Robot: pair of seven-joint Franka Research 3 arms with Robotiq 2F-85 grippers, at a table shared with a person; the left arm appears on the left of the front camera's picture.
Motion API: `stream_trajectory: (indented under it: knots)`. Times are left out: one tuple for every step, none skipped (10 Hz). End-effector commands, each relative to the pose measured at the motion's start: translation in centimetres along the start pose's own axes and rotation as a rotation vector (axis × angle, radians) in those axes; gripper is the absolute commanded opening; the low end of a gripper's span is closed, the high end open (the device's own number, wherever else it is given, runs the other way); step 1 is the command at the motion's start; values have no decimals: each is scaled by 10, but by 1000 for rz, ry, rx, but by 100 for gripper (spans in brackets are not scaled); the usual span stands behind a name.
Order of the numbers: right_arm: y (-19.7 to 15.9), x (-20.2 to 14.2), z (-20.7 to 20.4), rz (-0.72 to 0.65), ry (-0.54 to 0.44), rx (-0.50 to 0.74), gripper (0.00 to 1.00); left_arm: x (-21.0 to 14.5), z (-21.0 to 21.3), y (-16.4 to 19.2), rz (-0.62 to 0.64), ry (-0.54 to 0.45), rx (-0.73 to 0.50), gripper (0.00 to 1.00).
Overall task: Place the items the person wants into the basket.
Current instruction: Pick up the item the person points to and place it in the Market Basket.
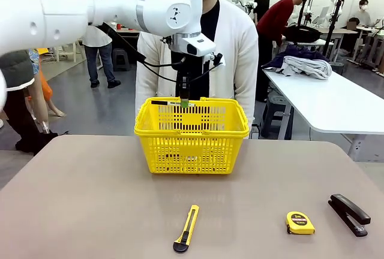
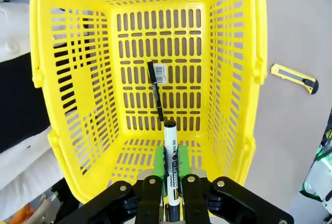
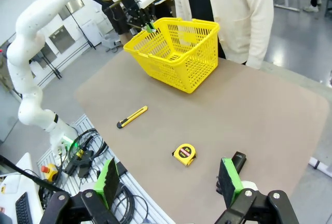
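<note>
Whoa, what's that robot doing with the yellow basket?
The robot's left claw is shut on a white-barrelled pen with a black cap, holding it over the bright yellow plastic basket. A slim black pen lies on the basket's floor. A person in a white cardigan stands behind it. The yellow-and-black utility knife, yellow tape measure and black stapler lie on the table. The right claw hangs open.

basket [image 1: 191, 145] bright yellow, slotted lattice sides; utility knife [image 1: 186, 228] yellow with black end; tape measure [image 1: 299, 222] yellow with black; stapler [image 1: 348, 214] black; surface [image 1: 90, 199] matte grey-brown; basket floor has white barcode label; white-barrelled pen [image 2: 171, 182] has black print, black ends; left end effector [image 2: 171, 157] and right end effector [image 3: 168, 181] black, green pads; person's cardigan [image 1: 240, 43] white over black top
</note>
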State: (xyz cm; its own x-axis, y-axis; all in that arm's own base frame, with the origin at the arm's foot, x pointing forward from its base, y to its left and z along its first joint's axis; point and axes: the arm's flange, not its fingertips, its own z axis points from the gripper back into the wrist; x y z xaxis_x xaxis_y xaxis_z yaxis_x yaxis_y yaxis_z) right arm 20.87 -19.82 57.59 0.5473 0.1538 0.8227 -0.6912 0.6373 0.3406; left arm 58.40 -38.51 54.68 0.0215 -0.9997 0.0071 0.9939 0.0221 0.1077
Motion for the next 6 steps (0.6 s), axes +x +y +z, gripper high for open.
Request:
stream_trajectory:
  knots:
    - [-1, 2, -1, 13, -25, 15, 100, -3, 9, -6, 2, 0, 18, 11]
    - [-1, 2, -1, 13, -25, 15, 100, -3, 9, -6, 2, 0, 18, 11]
    - [-1, 2, -1, 13, -25, 15, 100, -3, 9, -6, 2, 0, 18, 11]
    - [-1, 2, -1, 13, -25, 15, 100, -3, 9, -6, 2, 0, 18, 11]
    - [-1, 2, -1, 13, -25, 15, 100, -3, 9, -6, 2, 0, 18, 11]
    - [-1, 2, -1, 13, -25, 15, 100, -3, 9, -6, 2, 0, 18, 11]
